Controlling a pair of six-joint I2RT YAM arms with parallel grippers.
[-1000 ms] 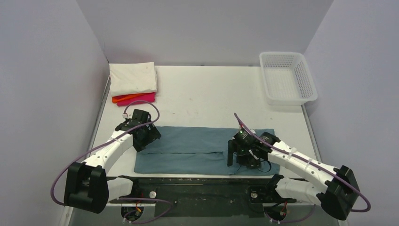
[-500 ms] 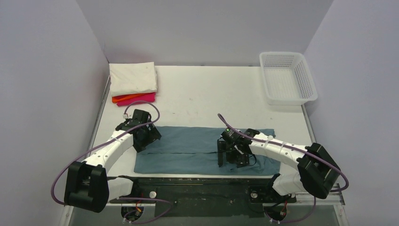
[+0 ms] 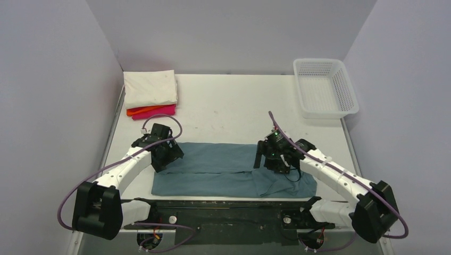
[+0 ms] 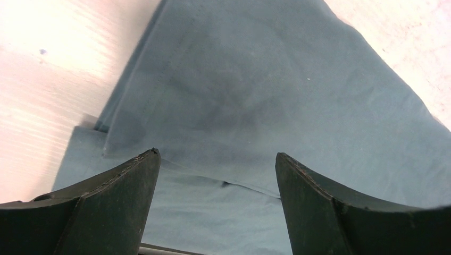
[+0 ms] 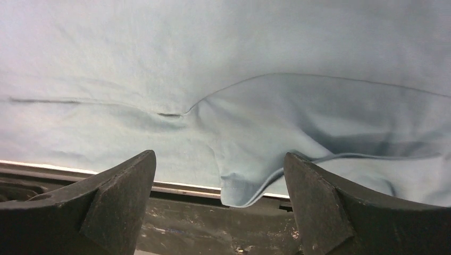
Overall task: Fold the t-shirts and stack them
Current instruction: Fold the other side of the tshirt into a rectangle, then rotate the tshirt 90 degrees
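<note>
**Inspector:** Shirt count?

**Assistant:** Four. One teal t-shirt (image 3: 213,169) lies in a long strip across the near part of the worktop (image 3: 234,103), doubled over along its length. Three folded shirts sit stacked at the far-left corner: a cream-white shirt (image 3: 150,87) on top, with an orange shirt (image 3: 137,111) and a pink shirt (image 3: 164,109) showing at the stack's near edge.

**Inspector:** Condition of the teal one?

**Assistant:** Mostly flat. The near right corner is rumpled, and a small flap hangs over the worktop's near edge.

**Inspector:** Arms?

**Assistant:** Two. The left fingers (image 4: 106,204) are spread apart, holding nothing, above the strip's left end. The right fingers (image 5: 340,207) are also spread and empty, above the rumpled right part. I cannot tell whether either pair touches the cloth.

**Inspector:** Other items?

**Assistant:** One white mesh basket (image 3: 340,103) at the far-right corner, well apart from all four shirts.
</note>
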